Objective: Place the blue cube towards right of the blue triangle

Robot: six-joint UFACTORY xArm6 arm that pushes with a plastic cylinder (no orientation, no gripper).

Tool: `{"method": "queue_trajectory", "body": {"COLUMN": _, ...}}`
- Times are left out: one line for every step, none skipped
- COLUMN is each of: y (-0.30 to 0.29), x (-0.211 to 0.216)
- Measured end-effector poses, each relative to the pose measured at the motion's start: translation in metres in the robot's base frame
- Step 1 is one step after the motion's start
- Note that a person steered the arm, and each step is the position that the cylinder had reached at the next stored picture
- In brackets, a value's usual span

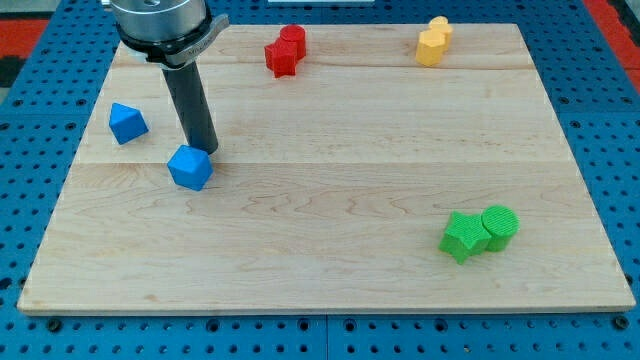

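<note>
The blue cube (190,167) lies on the wooden board at the view's left, at about the middle height. The blue triangle (127,122) lies up and to the left of it, near the board's left edge. My tip (204,149) is at the lower end of the dark rod, touching or just off the cube's upper right corner. The rod rises from there to the arm's flange at the view's top left. The cube sits to the lower right of the triangle, about a block's width apart.
A red block pair (285,50) sits at the top centre. A yellow block pair (433,42) sits at the top right. A green star-like block (462,236) and a green cylinder (499,226) touch at the lower right. The wooden board (330,200) rests on a blue perforated table.
</note>
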State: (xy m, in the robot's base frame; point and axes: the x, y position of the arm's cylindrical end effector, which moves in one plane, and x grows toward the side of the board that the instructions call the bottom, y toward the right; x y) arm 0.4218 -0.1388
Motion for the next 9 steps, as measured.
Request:
{"method": "queue_trajectory", "body": {"y": 0.0, "x": 0.005}}
{"method": "queue_trajectory", "body": {"y": 0.004, "x": 0.013}}
{"method": "queue_trajectory", "body": {"y": 0.032, "x": 0.028}}
{"method": "queue_trajectory", "body": {"y": 0.043, "x": 0.059}}
{"method": "queue_trajectory", "body": {"y": 0.015, "x": 0.065}}
{"method": "queue_trajectory", "body": {"y": -0.005, "x": 0.065}}
{"method": "queue_trajectory", "body": {"y": -0.007, "x": 0.062}}
{"method": "queue_trajectory", "body": {"y": -0.006, "x": 0.05}}
{"method": "queue_trajectory", "body": {"y": -0.006, "x": 0.034}}
